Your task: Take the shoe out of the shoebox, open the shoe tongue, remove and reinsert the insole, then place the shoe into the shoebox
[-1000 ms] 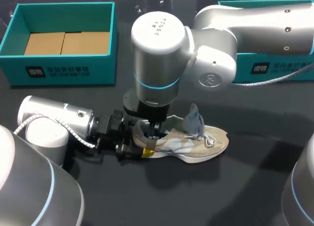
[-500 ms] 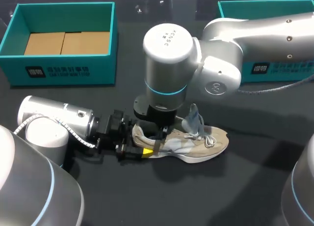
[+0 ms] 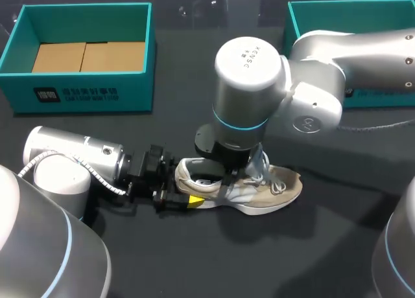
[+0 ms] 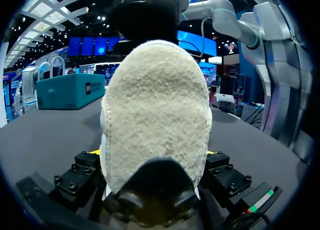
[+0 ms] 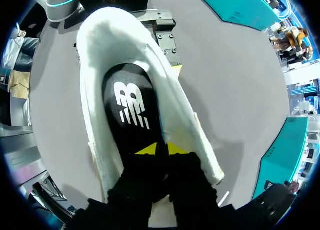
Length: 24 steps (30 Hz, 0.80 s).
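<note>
A beige and white shoe (image 3: 279,191) lies on its sole on the dark table, toe to the right. My left gripper (image 3: 185,190) comes in low from the left. Its fingers stand wide on either side of the fuzzy heel (image 4: 155,115) and touch both sides. My right arm hangs over the shoe, and its gripper (image 3: 227,177) points down into the shoe's mouth. In the right wrist view the right gripper (image 5: 161,151) has its dark fingers close together on the black insole (image 5: 127,105), which lies flat inside the white collar (image 5: 97,120). The laces and tongue (image 3: 259,162) stick up beside the right wrist.
A teal shoebox (image 3: 84,91) with a cardboard floor stands at the back left. A second teal box (image 3: 337,13) stands at the back right, partly behind my right arm. The table in front of the shoe is bare.
My right arm has slid to the right along the shoe, uncovering the heel opening. The left arm and the shoe have stayed put.
</note>
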### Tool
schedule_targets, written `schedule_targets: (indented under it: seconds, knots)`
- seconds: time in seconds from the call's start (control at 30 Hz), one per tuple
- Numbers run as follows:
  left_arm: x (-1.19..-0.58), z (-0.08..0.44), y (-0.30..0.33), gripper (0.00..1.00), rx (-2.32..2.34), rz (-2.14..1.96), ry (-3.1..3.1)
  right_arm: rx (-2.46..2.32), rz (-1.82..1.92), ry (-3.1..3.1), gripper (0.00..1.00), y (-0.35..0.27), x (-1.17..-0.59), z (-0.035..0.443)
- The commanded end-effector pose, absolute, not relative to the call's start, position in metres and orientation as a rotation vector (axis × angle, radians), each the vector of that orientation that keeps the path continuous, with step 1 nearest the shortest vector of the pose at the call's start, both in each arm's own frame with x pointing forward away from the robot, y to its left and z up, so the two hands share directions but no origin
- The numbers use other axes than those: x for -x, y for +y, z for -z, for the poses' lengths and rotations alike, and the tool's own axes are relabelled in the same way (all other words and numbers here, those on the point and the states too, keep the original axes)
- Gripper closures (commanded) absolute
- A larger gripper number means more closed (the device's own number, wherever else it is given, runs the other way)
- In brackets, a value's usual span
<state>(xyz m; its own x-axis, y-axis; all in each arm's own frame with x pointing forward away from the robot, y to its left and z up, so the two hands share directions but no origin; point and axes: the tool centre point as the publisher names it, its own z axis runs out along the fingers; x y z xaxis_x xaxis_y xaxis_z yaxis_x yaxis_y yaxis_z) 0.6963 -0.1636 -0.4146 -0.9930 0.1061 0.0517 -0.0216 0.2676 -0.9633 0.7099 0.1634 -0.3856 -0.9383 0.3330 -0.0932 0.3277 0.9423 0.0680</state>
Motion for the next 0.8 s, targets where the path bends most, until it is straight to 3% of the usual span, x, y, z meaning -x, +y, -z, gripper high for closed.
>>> schedule_targets:
  seconds: [0.03, 0.23, 0.8]
  knots:
    - [-0.696, 0.417, -0.166, 1.0, 0.081, -1.836, -2.416, -0.508, -0.116, 3.001, 0.7, 0.157, -0.712, 0.39]
    - [-0.696, 0.417, -0.166, 1.0, 0.081, -1.836, -2.416, -0.485, -0.125, 3.023, 0.6, 0.162, -0.718, 0.398]
    - [-0.696, 0.417, -0.166, 1.0, 0.081, -1.836, -2.416, -0.456, -0.145, 3.149, 0.63, 0.174, -0.697, 0.425]
